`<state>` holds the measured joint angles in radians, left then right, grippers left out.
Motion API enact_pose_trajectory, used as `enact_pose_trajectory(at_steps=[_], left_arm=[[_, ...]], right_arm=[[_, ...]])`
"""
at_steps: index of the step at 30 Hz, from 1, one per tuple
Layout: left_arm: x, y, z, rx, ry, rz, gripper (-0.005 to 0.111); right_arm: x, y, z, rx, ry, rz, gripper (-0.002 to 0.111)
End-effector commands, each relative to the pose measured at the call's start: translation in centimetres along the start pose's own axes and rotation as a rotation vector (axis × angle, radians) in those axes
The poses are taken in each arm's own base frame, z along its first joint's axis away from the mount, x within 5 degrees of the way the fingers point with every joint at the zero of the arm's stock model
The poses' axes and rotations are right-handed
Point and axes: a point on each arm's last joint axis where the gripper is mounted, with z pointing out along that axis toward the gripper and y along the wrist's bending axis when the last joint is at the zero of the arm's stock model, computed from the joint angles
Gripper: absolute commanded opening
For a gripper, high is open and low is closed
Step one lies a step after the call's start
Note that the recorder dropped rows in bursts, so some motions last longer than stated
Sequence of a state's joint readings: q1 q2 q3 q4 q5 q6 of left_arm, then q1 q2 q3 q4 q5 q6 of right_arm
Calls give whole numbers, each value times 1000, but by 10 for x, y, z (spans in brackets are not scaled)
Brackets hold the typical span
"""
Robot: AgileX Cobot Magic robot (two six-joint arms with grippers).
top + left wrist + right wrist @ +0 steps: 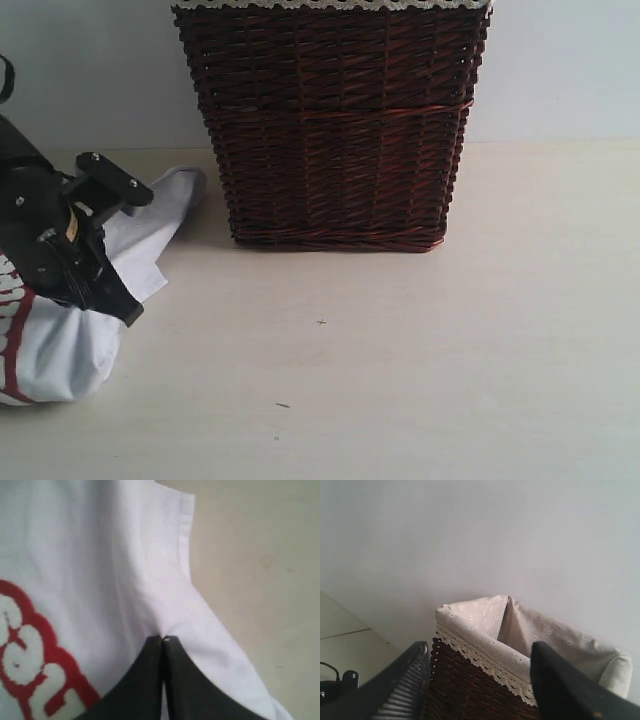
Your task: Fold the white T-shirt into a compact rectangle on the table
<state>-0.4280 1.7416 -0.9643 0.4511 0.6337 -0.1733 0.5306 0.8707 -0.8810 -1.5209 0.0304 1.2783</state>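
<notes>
Left gripper (163,640): you have it pinched shut on a fold of the white T-shirt (60,355). The shirt lies bunched on the table (420,350) at the left, just beside the wicker basket (330,130). Right gripper (479,652): jaws apart, holding nothing, facing the basket's rim.

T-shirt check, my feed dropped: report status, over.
Left gripper shut on T-shirt. Right gripper open, empty, facing basket. T-shirt bunched on table, not folded yet. Basket close beside it.
</notes>
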Motion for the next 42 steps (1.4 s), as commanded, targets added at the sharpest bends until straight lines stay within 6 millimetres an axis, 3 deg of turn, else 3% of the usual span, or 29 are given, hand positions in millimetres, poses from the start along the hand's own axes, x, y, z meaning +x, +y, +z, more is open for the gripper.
enact_pose_trajectory(at_steps=[1, 7, 10, 14, 17, 21, 22, 24, 28, 32, 35, 42], left_arm=[[1, 29, -26, -76, -47, -24, 0], [16, 101, -68, -213, -140, -189, 0], [34, 127, -62, -239, -94, -267, 0], [47, 146, -41, -237, -63, -379, 4], [56, 156, -25, -233, -17, -442, 24], [63, 167, -11, -234, -26, -540, 68], [61, 169, -11, -235, -52, -564, 74], [54, 173, -15, -230, -114, -627, 75], [27, 162, -36, -118, -309, -645, 62], [-6, 115, -44, 90, -387, -474, 52], [-15, 94, -29, 135, -340, -392, 52], [-5, 100, 26, 114, -196, -486, 58]], right_arm=[[2, 1, 1, -3, 8, 9, 58], [2, 1, 1, -3, 8, 9, 58], [2, 1, 1, -3, 8, 9, 58], [2, 1, 1, -5, 8, 9, 58], [2, 1, 1, -7, 7, 13, 58], [2, 1, 1, -7, 7, 13, 58], [2, 1, 1, -7, 7, 13, 58], [2, 1, 1, -7, 7, 13, 58], [2, 2, 1, -9, 7, 13, 58], [2, 2, 1, -9, 7, 13, 58], [3, 2, 1, -9, 9, 13, 58], [3, 2, 1, -9, 9, 35, 58]])
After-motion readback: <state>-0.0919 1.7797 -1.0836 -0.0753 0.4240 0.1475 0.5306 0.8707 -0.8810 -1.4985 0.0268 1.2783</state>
